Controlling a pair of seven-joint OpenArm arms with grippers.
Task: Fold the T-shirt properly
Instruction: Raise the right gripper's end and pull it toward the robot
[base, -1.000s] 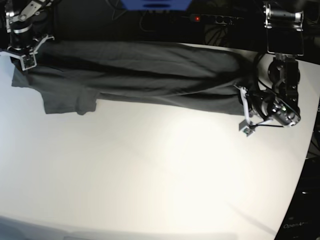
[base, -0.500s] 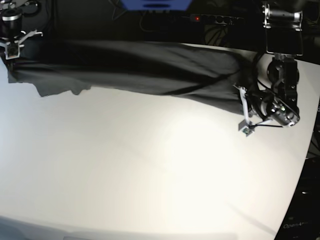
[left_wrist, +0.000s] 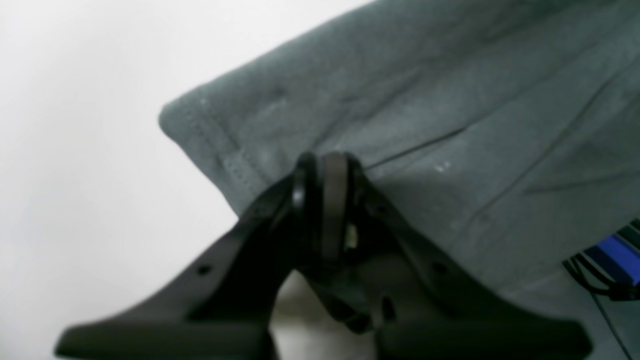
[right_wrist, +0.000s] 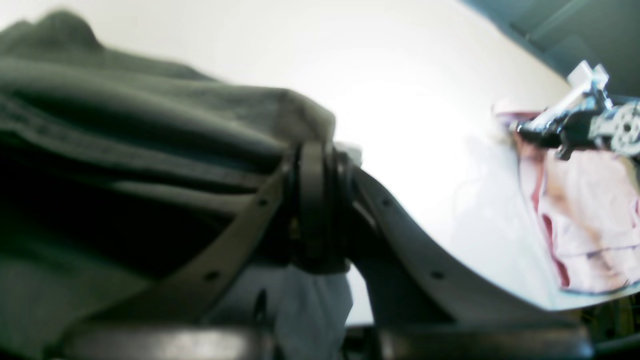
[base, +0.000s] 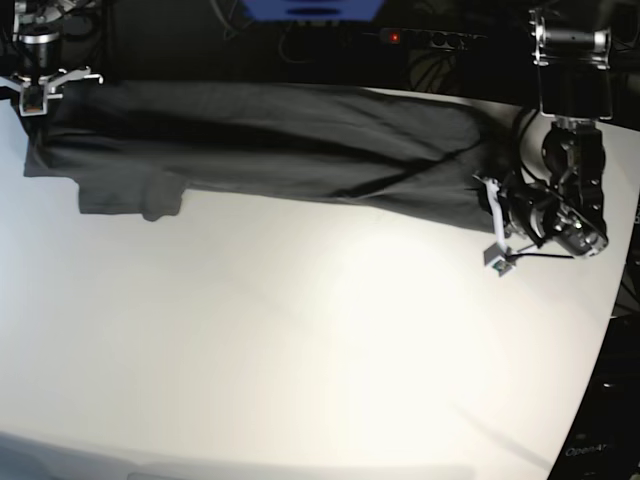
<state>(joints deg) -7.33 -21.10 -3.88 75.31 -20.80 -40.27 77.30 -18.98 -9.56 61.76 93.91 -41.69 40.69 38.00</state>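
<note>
Charcoal cloth was pretty much all the wrist cams gave, both of them blurry and half filled by their own fingers. The T-shirt (base: 270, 145) was stretched in a long band across the far side of the white table (base: 320, 350), its far edge fading into the dark background so you couldn't really trace it, and one sleeve flopped onto the table toward the base view's left. No label could be made out. The left gripper (left_wrist: 325, 200) had its jaws pressed together on a hemmed corner of the shirt, and in the base view that arm was bent low over the table edge on the right, wrist turned sideways into the cloth. The right gripper (right_wrist: 317, 205) was clamped on a bunched fold too, and sat up in the far left corner with the shirt end hanging from it. Behind the table there was a blue box (base: 312, 9) and a power strip (base: 430, 38) with a red light, both mostly lost in the black.
</note>
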